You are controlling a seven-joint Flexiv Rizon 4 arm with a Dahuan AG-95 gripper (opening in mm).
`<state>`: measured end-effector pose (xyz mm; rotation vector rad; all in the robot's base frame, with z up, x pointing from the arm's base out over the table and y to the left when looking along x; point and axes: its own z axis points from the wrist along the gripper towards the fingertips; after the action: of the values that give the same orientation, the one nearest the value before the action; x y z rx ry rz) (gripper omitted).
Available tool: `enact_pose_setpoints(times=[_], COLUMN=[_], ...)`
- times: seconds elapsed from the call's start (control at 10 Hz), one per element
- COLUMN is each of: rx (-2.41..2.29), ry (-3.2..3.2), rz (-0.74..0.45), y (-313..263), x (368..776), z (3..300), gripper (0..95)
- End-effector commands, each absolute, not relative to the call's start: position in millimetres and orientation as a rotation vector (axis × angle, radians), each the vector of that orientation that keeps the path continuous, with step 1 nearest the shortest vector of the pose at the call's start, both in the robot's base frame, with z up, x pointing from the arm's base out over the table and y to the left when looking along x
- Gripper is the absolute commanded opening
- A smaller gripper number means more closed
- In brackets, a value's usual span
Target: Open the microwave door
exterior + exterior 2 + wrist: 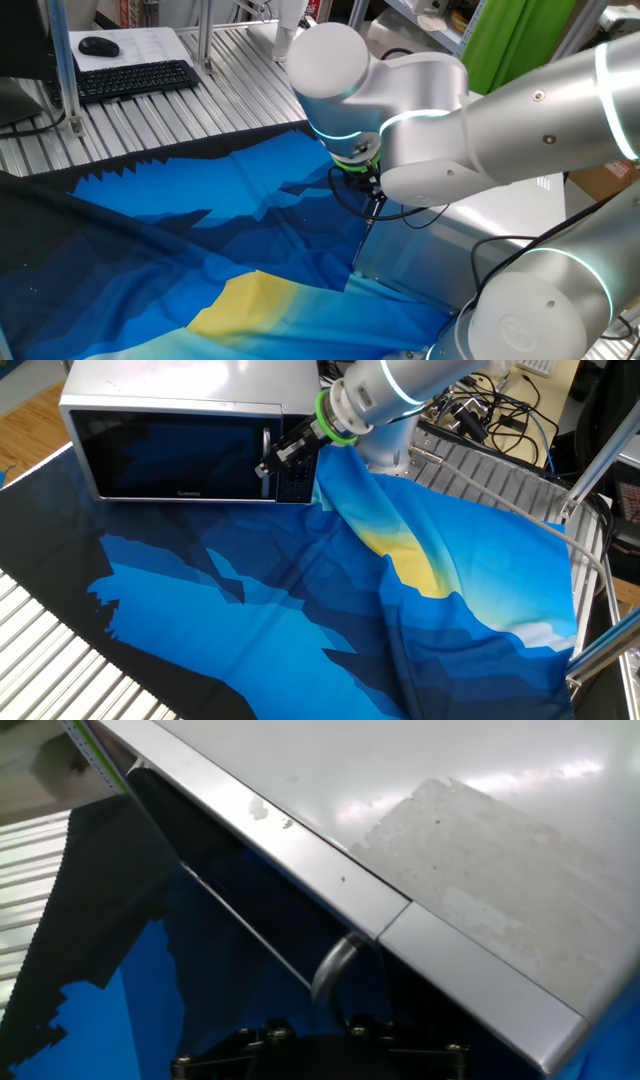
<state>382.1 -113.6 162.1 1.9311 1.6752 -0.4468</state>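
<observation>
Microwave [180, 390] sits at left rear of worktop [60, 660], microwave door [170, 455] shut, facing forward. Handle [266, 445] is a slim vertical bar at the door's right edge; the gripper [268, 466] is at it, fingers [290, 450] state: cannot tell. Door judged rigid, hinged left; smooth handle, likely slippery; hook behind the bar.

Bench and its load

The ribbed metal bench [60, 650] carried a blue-and-yellow cloth [300, 620], with the microwave [180, 400] standing on the cloth's far edge.
</observation>
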Motion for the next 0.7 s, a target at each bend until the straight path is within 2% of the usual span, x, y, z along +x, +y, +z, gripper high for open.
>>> enact_pose_setpoints(times=[0.1, 0.7], rx=[1.923, 1.923], ry=[1.675, 1.675], rz=[-0.453, -0.453], y=[-116.0, -116.0], x=[384.9, 384.9], z=[159.8, 159.8], gripper=[19.0, 19.0])
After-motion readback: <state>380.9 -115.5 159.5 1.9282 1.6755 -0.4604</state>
